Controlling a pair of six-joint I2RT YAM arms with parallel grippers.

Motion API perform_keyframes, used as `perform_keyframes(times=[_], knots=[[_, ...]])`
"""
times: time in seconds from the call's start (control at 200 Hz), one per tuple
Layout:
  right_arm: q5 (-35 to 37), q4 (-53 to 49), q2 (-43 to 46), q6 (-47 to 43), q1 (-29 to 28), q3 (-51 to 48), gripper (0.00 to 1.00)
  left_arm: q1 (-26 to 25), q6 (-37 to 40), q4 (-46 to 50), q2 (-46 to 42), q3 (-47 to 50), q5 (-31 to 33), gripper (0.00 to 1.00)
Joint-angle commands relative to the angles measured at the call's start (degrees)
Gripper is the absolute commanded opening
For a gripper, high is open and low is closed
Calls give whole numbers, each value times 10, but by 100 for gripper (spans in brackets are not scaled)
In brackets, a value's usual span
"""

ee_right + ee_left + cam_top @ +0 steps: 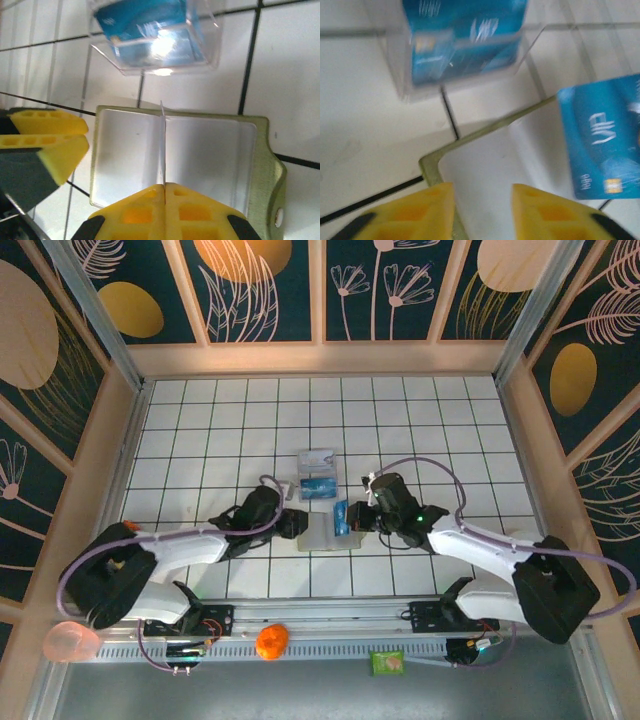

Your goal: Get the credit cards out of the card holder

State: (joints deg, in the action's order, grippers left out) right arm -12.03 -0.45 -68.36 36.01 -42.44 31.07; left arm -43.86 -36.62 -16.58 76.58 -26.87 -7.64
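"So, where was the card holder (318,537) when you looked?"

"Lying open on the white tiled table (200,430), roughly at its middle. The pale greyish inner panels faced up, with the yellow-green cover showing round their edges."

"And the arms?"

"One was on each side of it. The right gripper (164,189) sat at 3 o'clock from the holder, its yellow fingers pressed together on a blue credit card (600,140). That card was out of the pockets and up on its edge over the holder's 3 o'clock side. From the right wrist it was just a thin line running up from the fingertips."

"What about the left one?"

"The left gripper (482,192) was at 9 o'clock from the holder, low over that side, with a panel corner showing in the gap. Its fingers stood apart with nothing pinched between them. I couldn't tell if they touched the cover."

"Any other cards about?"

"Yes, a clear plastic box (317,474) stood at 12 o'clock from the holder, close by but with a strip of tile between them. Another blue card (465,45) lay inside it."
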Motion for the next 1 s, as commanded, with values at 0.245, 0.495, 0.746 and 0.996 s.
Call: perform_keyframes(times=[0.245,0.495,0.746,0.996], knots=[[-94,143,79,-29,6,-17,0,27,-40,-259,-72,78,-190,54],[-139,227,92,-5,6,-30,0,39,-83,-366,-95,113,-219,46],[-163,289,85,19,6,-48,0,40,-113,-421,-91,115,-251,28],[-153,291,67,26,5,-54,0,40,-114,-405,-94,111,-245,15]])
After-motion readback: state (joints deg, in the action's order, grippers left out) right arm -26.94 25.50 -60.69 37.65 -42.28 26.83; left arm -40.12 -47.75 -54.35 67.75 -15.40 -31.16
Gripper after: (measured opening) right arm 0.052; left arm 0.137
